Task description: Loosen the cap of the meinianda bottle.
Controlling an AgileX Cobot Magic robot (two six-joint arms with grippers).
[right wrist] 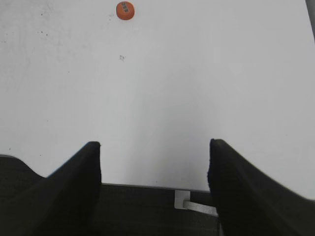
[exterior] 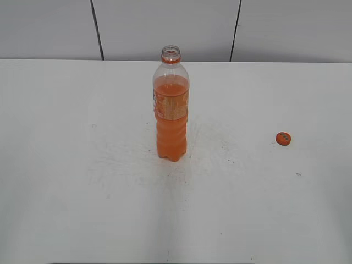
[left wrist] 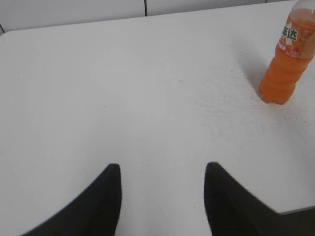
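The meinianda bottle [exterior: 171, 110] stands upright in the middle of the white table [exterior: 66, 165], with orange liquid and an open neck with no cap on it. It also shows at the far right of the left wrist view [left wrist: 288, 59]. The orange cap [exterior: 283, 138] lies on the table well to the bottle's right, and at the top of the right wrist view [right wrist: 125, 10]. My left gripper [left wrist: 162, 169] is open and empty, high over the table, far from the bottle. My right gripper [right wrist: 155, 147] is open and empty at the table's near edge. Neither gripper shows in the exterior view.
A pale wall with dark vertical seams [exterior: 98, 27] runs behind the table. The table's near edge with a small metal bracket [right wrist: 184, 199] lies under my right gripper. Small dark specks dot the tabletop around the bottle.
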